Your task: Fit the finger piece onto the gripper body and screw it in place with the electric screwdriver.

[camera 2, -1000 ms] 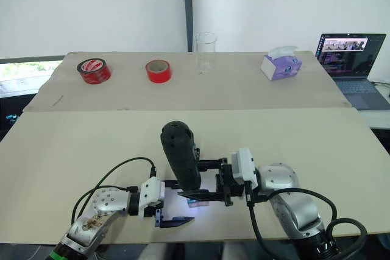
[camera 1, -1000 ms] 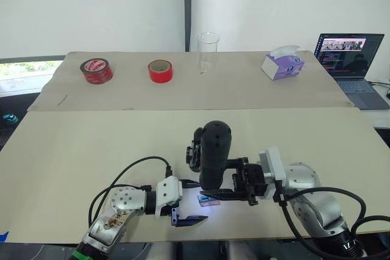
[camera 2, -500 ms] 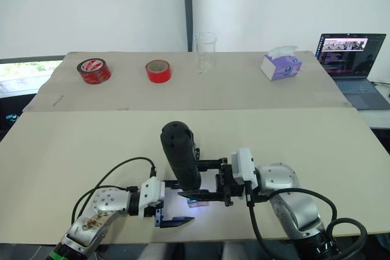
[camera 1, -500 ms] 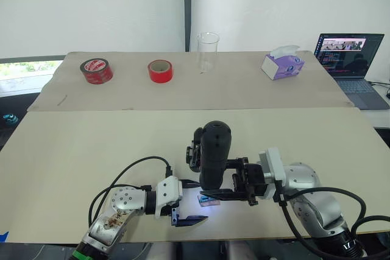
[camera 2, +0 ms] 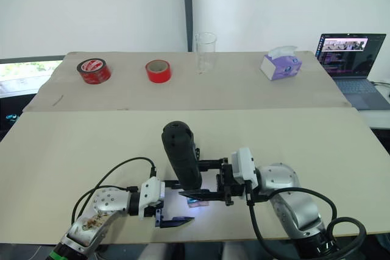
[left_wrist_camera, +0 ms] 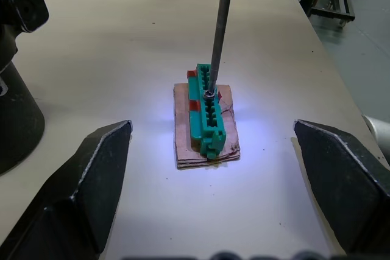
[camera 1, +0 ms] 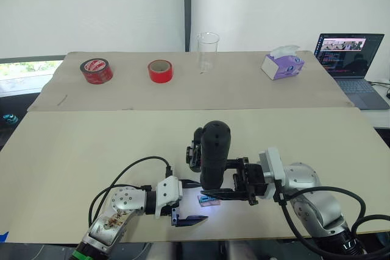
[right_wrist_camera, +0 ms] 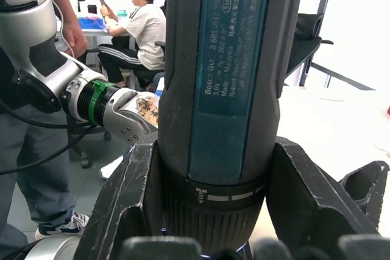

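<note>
Right now the right end effector [right_wrist_camera: 216, 223] is clamped on the electric screwdriver [camera 1: 214, 150], one black finger pressed to each side of its barrel. The tool is held nearly upright above the tabletop [camera 1: 91, 144], rounded end up and long axis close to vertical. Its thin metal bit [left_wrist_camera: 219, 28] comes straight down onto a small green toothed block [left_wrist_camera: 207, 114] that lies on a brown backing, lit by the tool's white light.

The left end effector [camera 1: 187, 201] is open. Its two fingers are spread wide to either side of that green block and touch neither the block nor the bit.

The gripper body [camera 1: 194, 150] sits on the tabletop just behind the screwdriver, on the far side from both arms and partly hidden by the barrel. I cannot pick out the finger piece with any confidence.

As I judge it, the coming move turns on that offset. The bit is planted on the green block, while the gripper body lies beyond it, away from the robot. The right arm carries the tool, so the left is the free one for steadying parts.

The barrel label reads "Bosch GO", "3,6V" and "Robert Bosch Power Tools GmbH".
</note>
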{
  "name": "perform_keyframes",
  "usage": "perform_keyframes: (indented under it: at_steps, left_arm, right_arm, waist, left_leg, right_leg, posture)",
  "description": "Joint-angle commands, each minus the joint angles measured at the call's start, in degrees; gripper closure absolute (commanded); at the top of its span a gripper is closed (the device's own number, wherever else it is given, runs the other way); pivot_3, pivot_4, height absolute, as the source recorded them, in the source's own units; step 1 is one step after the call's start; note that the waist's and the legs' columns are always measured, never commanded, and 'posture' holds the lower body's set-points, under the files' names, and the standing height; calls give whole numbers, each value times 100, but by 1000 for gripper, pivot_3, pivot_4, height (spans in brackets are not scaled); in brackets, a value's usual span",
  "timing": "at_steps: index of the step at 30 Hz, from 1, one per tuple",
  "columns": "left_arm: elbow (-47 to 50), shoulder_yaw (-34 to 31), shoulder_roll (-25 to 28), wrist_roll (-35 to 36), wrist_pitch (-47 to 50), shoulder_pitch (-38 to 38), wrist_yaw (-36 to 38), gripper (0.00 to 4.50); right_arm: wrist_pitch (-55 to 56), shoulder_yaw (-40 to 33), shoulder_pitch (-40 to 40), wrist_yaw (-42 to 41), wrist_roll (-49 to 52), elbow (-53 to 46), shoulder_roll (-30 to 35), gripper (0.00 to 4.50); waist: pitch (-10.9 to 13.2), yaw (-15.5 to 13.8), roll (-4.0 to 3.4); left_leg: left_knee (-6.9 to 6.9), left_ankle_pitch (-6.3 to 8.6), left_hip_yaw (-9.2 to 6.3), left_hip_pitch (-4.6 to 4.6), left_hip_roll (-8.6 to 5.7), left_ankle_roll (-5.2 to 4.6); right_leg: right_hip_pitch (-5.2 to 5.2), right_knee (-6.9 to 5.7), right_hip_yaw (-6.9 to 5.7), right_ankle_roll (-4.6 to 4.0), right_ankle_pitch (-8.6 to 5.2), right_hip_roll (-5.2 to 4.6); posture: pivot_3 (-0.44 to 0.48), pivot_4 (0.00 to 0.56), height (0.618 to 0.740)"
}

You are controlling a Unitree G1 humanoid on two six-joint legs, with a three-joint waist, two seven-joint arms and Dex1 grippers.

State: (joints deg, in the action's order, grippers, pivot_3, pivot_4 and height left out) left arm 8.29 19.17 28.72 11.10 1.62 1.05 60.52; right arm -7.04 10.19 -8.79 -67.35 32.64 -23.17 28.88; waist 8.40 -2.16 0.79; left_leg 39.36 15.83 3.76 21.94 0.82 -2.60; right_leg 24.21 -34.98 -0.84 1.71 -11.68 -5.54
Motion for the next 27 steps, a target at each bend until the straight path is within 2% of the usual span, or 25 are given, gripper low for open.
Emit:
perform_keyframes:
  at_steps: [1,27]
  left_arm:
    - [-230,185,0,-108,207,-121,-37,22]
    - [-216,109,-18,-7,148,-153,-52,22]
  right_arm:
    - [127,-108,-56,17,38,-153,-3,2567]
    - [276,163,-84,-57,-406,59,-6,2567]
  waist:
    - [0,0,0]
    - [-5,2,-3]
  left_leg:
    - [0,0,0,0,0,0]
    - [0,0,0,-8,1,0]
  right_leg:
    - [0,0,0,0,0,0]
    - [-5,0,-1,-4,-3,1]
  posture:
    - [0,150,740]
    - [0,150,740]
